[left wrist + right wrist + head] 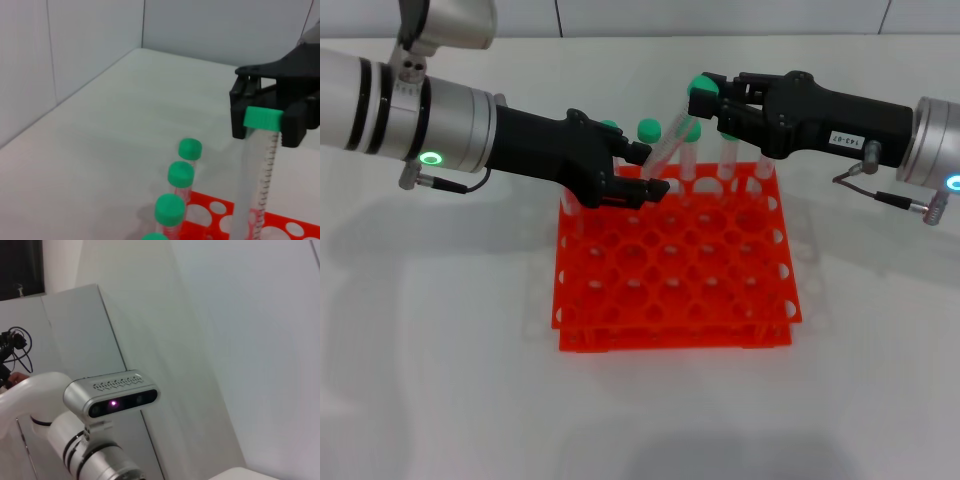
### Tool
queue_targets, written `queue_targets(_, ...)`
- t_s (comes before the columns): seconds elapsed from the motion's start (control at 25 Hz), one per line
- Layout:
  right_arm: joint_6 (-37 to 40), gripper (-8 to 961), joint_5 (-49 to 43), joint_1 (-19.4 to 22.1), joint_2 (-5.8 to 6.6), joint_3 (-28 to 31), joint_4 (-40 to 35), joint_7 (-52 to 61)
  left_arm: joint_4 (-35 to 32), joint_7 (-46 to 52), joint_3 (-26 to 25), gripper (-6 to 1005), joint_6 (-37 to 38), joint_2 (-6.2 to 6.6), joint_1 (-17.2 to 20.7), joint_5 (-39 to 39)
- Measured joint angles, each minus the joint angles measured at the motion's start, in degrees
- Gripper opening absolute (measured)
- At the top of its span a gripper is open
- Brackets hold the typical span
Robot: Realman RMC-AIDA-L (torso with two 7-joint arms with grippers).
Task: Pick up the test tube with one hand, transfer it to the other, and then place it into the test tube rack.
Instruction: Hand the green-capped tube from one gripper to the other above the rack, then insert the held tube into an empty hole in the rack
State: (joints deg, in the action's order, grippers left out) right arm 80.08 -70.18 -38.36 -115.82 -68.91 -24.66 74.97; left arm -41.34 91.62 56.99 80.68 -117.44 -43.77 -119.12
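Above the back edge of the orange-red rack (675, 262), in the upper middle of the head view, the test tube (670, 145) hangs tilted between both arms, which looks like the handover itself. The right tool (708, 100) is clamped on the green cap end, so the lower body stays free for the other side. The left tool (645, 172) sits at the tube's lower part with its fingers around it, though I cannot tell whether they have closed on it.

The tube is slim and clear, with printed graduation marks down its side, plain in the left wrist view (257, 175). Several other green-capped tubes (181, 174) stand upright in the rack's back row on the white bench (440, 380).
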Motion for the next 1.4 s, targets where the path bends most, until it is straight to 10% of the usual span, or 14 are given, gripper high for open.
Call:
queue_targets(0.64, 0.60, 260, -1.60, 0.24, 0.56, -0.16, -0.41, 0.14, -24.51, 18.57, 0.71, 876, 9.91, -0.71, 6.49, -3.81)
queue_targets(1.4, -0.18, 278, -5.20, -0.34, 1.04, -0.05, -4.03, 2.06, -47.85, 24.69, 2.39, 881, 10.92, -1.85, 21.98, -1.59)
